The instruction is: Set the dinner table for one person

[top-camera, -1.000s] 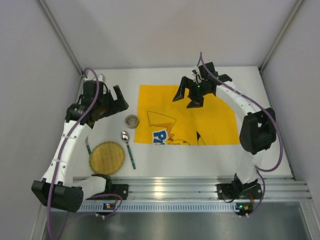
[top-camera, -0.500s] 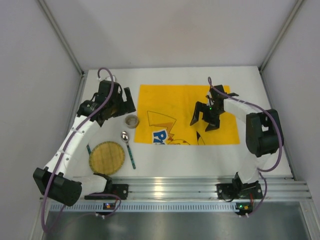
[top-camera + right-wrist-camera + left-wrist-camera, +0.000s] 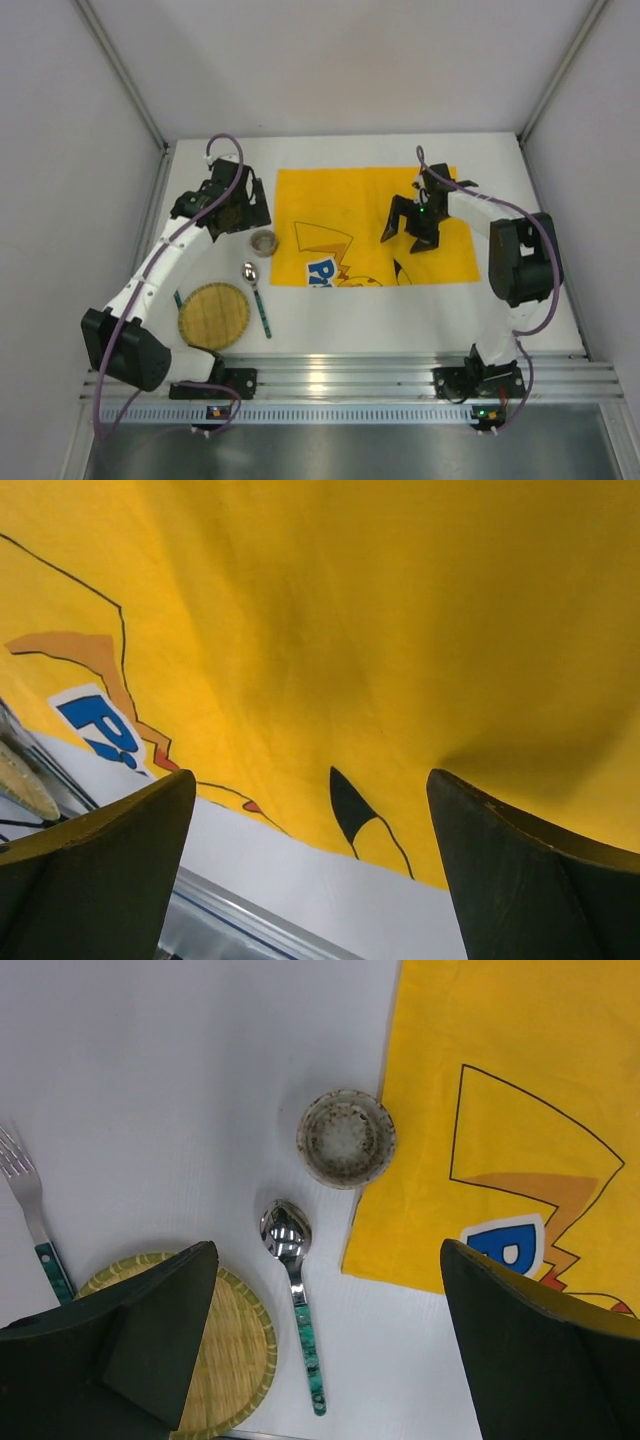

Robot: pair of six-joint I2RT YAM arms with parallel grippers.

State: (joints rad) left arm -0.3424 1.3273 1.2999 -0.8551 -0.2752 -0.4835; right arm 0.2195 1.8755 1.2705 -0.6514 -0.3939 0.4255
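the white worktop (image 3: 400, 320) fills the floor of the booth ahead of the arm bases, and everything else lies on it. its right part is partly hidden by the right arm. the yellow placemat (image 3: 340, 205) lies flat at its middle. of the print i can read only a blue "p" in a white patch, and the letters after it are too small to make out. the right pincer (image 3: 408, 232) hangs wide over the mat's right half, holding nothing. the left pincer (image 3: 326, 1247) gapes wide too, empty, above the spoon (image 3: 293, 1290). a woven round plate (image 3: 214, 314) lies near the left base. the fork (image 3: 30, 1215) is mostly hidden from above. a small cup (image 3: 346, 1138) touches the mat's left edge, its contents unclear.
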